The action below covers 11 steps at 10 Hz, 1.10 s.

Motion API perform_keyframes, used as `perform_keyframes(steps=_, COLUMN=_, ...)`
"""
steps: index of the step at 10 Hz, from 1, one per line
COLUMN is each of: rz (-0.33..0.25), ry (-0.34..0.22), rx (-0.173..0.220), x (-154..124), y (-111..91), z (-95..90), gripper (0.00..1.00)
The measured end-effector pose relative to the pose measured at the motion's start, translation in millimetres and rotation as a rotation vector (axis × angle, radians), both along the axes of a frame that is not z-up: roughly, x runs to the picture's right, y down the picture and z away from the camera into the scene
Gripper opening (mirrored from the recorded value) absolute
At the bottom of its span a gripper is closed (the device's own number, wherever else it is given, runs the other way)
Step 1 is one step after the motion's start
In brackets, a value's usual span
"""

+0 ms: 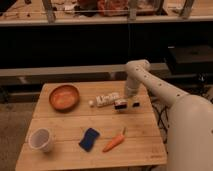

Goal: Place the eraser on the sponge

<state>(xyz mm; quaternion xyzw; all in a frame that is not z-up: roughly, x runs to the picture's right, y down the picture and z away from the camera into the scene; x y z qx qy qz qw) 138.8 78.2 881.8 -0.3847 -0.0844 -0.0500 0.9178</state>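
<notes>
The eraser [107,99], a small white block with dark marks, lies flat on the wooden table [60,125] near its middle back. The gripper [128,104] hangs just right of it, low over the table. Its black-and-white fingertips [120,105] stand apart with bare wood between them, and the left one sits close to the eraser's right end. Nothing is held. The sponge [90,138], a dark blue pad, lies at the front middle of the table, well in front of the eraser.
An orange bowl [64,96] stands at the back left and a white cup [41,140] at the front left. An orange carrot [114,142] lies right of the sponge. A small white object [91,103] sits left of the eraser. Shelving rises behind the table.
</notes>
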Motion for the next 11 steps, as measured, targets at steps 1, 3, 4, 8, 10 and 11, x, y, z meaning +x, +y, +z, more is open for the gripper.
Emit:
perform_keyframes(steps=1, rz=-0.004, ry=0.003, rx=0.000, x=0, y=3, z=-0.7, gripper=0.05)
perform_keyframes(steps=3, rz=-0.007, ry=0.009, rx=-0.001, x=4, y=9, z=-0.9, gripper=0.05)
perform_keyframes(steps=4, rz=-0.006, ry=0.008, rx=0.001, x=1, y=10, z=-2.0, gripper=0.05)
perform_keyframes(steps=8, rz=0.007, ry=0.017, rx=0.004, x=-12, y=12, z=-3.8, gripper=0.10)
perform_keyframes(steps=10, rz=0.012, ry=0.026, rx=0.002, x=-15, y=18, z=-10.4, gripper=0.08)
perform_keyframes(steps=11, rz=0.014, ry=0.027, rx=0.003, x=-17, y=18, z=-12.1, gripper=0.08)
